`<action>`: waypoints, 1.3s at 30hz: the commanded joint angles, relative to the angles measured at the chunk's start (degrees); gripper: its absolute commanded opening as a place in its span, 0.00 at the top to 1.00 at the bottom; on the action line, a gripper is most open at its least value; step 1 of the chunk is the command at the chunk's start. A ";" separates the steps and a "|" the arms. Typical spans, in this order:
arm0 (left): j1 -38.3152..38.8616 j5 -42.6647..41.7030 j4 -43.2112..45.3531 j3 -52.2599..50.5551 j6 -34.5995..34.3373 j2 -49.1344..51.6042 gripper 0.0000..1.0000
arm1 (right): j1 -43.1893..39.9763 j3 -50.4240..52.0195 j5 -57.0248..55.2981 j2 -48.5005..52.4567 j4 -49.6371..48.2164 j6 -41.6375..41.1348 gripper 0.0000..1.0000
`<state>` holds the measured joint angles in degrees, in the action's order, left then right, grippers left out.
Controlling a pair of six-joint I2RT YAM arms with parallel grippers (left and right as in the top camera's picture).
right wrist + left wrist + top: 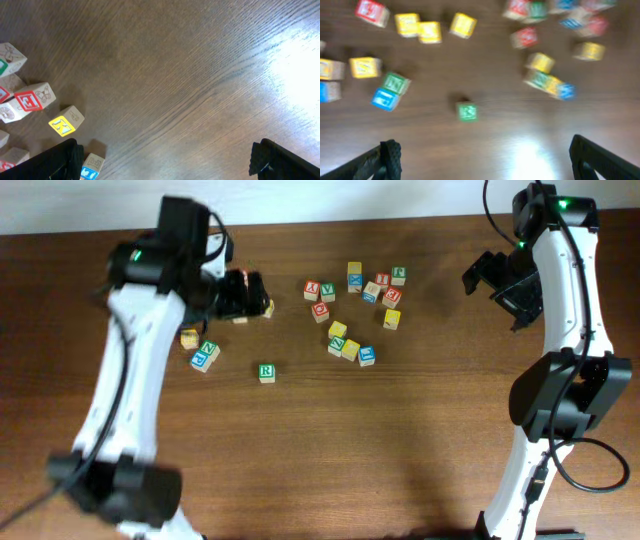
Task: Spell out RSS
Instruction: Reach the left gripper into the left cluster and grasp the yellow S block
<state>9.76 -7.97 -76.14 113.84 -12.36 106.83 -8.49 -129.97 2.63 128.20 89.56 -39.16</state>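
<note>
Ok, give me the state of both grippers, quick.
Left gripper: open, holding nothing.
Right gripper: open, holding nothing.

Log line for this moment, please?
left gripper: open, empty | right gripper: open, empty | R cube: standing alone, ungripped | spelling: not begun

We found the overhead view evenly lit. The left wrist view was motion-blurred, the R cube (467,111) smeared. Glare whitened the table (295,65) in both wrist views.
</note>
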 commanded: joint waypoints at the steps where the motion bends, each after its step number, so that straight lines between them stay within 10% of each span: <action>1: 0.09 7.34 0.79 2.82 1.81 8.50 0.21 | -0.20 -0.81 -0.31 -1.40 0.00 -0.11 0.02; 7: 0.87 7.26 9.09 2.82 14.80 15.26 0.00 | -0.20 -0.81 -0.31 -1.40 0.00 -0.11 0.02; 13: 3.69 6.29 14.47 2.82 19.93 20.09 0.00 | -0.20 -0.81 -0.31 -1.40 0.00 -0.11 0.02; 27: 6.05 15.50 27.30 2.78 23.17 29.14 0.26 | -0.20 -0.81 -0.31 -1.40 0.00 -0.11 0.02; 39: 6.05 15.74 27.41 2.45 23.19 32.81 0.24 | -0.20 -0.81 -0.31 -1.40 0.00 -0.11 0.02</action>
<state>16.16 7.16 -48.16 115.63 10.31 136.68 -8.49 -129.97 2.63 128.20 89.56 -39.16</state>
